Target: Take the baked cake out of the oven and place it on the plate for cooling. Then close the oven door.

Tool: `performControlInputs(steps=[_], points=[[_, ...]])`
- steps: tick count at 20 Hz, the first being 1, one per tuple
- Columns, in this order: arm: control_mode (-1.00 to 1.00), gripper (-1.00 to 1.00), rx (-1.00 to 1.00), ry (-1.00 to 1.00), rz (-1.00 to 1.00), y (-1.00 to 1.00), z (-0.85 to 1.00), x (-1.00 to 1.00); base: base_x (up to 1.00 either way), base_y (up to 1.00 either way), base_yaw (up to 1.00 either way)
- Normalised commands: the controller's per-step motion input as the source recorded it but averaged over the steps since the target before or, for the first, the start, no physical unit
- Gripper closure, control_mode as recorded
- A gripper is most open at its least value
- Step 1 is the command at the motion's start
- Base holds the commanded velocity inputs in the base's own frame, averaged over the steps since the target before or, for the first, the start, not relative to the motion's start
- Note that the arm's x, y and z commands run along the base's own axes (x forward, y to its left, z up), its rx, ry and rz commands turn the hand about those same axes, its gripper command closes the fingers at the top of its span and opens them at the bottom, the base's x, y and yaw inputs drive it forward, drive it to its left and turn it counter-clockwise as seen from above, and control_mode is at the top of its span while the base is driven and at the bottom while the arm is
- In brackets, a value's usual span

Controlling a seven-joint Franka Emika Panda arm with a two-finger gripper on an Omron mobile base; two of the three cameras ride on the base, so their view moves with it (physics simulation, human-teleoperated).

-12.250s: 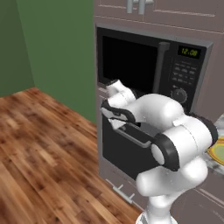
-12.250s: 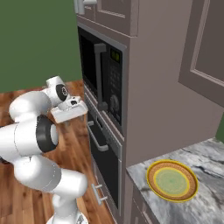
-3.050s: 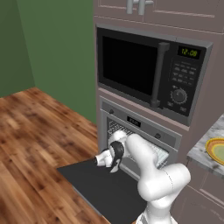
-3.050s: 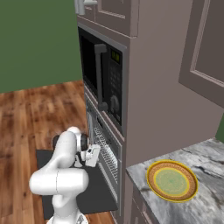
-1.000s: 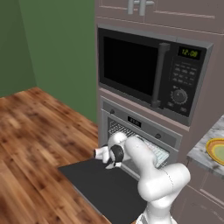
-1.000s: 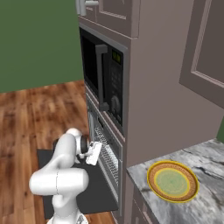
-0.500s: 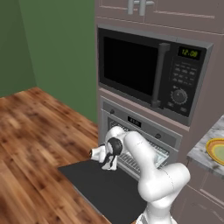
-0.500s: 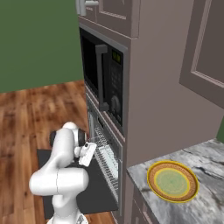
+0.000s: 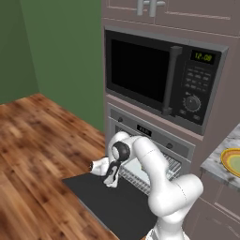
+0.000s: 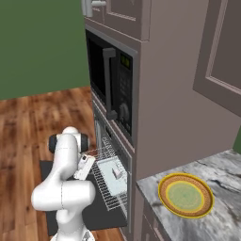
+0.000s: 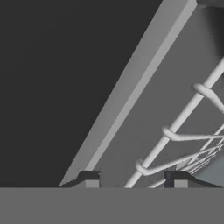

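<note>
Hand view: the claw [image 11: 132,183] shows 2 dark fingertips [image 11: 89,179] standing a little apart at the bottom edge, with the front wire of the rack [image 11: 175,127] running up between them. Whether the tips press on that wire cannot be told, so the claw's state cannot be told either.

Left base view: the claw [image 9: 111,178] hangs just above the oven door [image 9: 112,204], which lies fully dropped, flat and nearly black. The white arm bends down to it from the lower right.

Right base view: the claw [image 10: 84,168] sits at the outer edge of the wire rack [image 10: 107,186], which is slid out over the door. A pale rectangular pan [image 10: 113,173] rests on the rack (its contents are too small to make out).

The oven [image 9: 154,140] is built in under the black microwave [image 9: 159,82], whose door is shut.

The plate [image 10: 185,195], yellow-orange at the rim and pale green at the centre, lies on the grey marble tabletop [image 10: 221,169] to the right of the oven column, well apart from the claw. The floor [image 9: 33,140] is wood plank.
</note>
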Motion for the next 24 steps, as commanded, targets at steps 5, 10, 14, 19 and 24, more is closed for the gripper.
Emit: performControlInputs(steps=[5,10,14,19,24], points=[[-1.00,1.00,0.10,0.11,0.06,0.47,-0.03,-0.58,0.00,0.00,0.00],[-1.00,1.00,0.08,0.07,0.05,0.54,-0.01,-0.69,0.00,0.00,0.00],[-1.00,1.00,0.07,0.08,0.04,0.53,0.00,-0.70,0.00,0.00,0.00],[-1.00,1.00,0.08,0.11,0.02,0.48,0.00,-0.77,0.00,0.00,0.00],[-1.00,1.00,0.11,0.13,0.00,0.44,0.00,-0.87,0.00,0.00,0.00]])
